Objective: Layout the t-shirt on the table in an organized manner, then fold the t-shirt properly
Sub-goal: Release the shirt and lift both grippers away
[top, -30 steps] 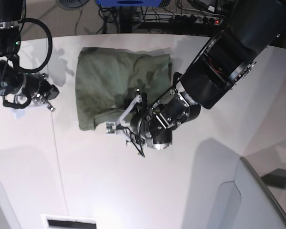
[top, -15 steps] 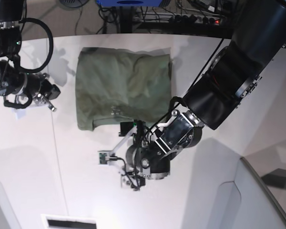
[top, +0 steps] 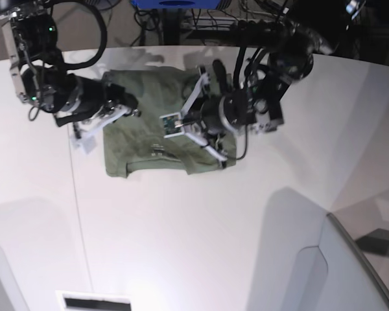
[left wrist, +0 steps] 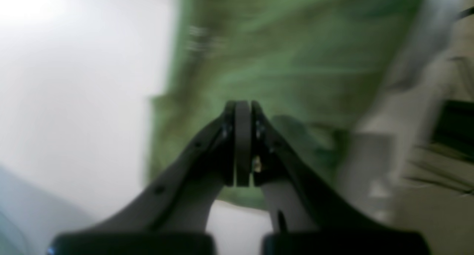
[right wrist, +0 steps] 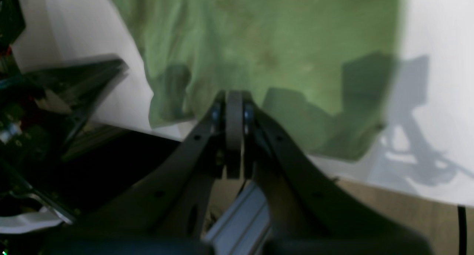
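The olive-green t-shirt [top: 149, 146] lies as a folded, wrinkled rectangle at the back middle of the white table [top: 181, 227]. My left arm [top: 227, 110] reaches in from the right and hangs over the shirt's right half. In the blurred left wrist view, the left gripper [left wrist: 242, 107] is shut with nothing between its pads, above the t-shirt [left wrist: 296, 44]. My right arm [top: 71, 97] sits at the shirt's left edge. The right gripper [right wrist: 233, 96] is shut and empty, with the t-shirt [right wrist: 277, 33] spread on the table beyond it.
A grey angled panel [top: 363, 272] stands at the front right. Cables and a power strip [top: 259, 26] lie past the table's curved far edge. A thin seam line [top: 78, 207] runs down the tabletop's left side, and a white slotted piece [top: 94, 301] sits at the front edge.
The left arm swung from the bare table in front of the shirt back over it, and its gripper shut. The right arm moved in to the shirt's left edge.
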You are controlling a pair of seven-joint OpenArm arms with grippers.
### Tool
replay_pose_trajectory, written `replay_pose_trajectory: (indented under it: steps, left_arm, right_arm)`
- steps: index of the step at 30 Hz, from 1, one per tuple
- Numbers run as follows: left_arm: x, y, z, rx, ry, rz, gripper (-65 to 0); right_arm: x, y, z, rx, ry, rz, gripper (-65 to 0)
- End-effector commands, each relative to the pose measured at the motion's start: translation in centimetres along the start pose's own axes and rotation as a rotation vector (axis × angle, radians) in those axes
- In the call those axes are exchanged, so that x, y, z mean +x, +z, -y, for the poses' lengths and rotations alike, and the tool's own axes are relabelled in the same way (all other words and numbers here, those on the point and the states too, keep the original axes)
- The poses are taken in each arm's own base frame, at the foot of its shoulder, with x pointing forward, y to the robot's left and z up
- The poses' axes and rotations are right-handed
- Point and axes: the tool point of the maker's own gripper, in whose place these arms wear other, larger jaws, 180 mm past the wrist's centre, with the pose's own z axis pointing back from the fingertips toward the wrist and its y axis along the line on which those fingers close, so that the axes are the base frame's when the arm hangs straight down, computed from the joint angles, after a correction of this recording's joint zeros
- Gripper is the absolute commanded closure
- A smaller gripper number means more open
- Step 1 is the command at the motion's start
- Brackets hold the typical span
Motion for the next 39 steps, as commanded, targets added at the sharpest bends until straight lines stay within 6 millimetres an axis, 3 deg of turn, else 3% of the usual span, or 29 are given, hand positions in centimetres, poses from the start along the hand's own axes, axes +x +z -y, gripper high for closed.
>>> replay_pose_trajectory:
  steps: [1,11,18,23,26,29,31,34,36,39]
  left_arm:
    - [0.1,0.5,-0.4,0.025,0.014,0.014,0.0]
    - [-4.3,-0.7,2.5,-0.057,0.085,-0.055,0.0]
    - [-9.3,-2.7,5.0,-0.149,0.161,-0.133,0.0]
    - [-10.5,-2.5,4.4,-0.141,0.164,-0.139,0.0]
    - [-9.5,-2.3,2.7,-0.109,0.144,-0.119,0.0]
    - [-7.9,-1.7,1.1,-0.068,0.115,-0.082,0.0]
    - [-6.7,-0.6,-1.2,-0.001,0.108,-0.044,0.0]
    - [-4.8,1.9,-4.4,0.112,0.114,0.026,0.0]
    - [-4.3,3.6,-5.2,0.166,0.121,0.053,0.0]
    - [-5.7,5.2,-4.2,0.194,0.164,0.043,0.0]
  right_arm:
    - [0.4,0.1,-1.0,0.031,0.022,0.011,-0.2]
    - [-2.3,-3.3,-0.2,-0.008,0.053,-0.034,-0.2]
    - [-3.4,-4.7,3.6,-0.07,0.055,-0.059,-0.2]
    - [-3.4,-4.4,4.3,-0.066,0.088,-0.045,0.0]
    - [-3.3,-4.3,4.1,-0.061,0.091,-0.043,0.0]
    - [-2.6,-3.6,2.2,-0.018,0.122,-0.013,0.0]
    - [-2.1,-2.7,0.3,0.025,0.153,0.018,0.0]
    - [-0.4,0.1,-1.6,0.072,0.194,0.104,0.0]
    - [0.6,2.1,-1.4,0.072,0.186,0.165,0.0]
    - [1.6,5.1,2.2,-0.008,0.116,0.242,0.0]
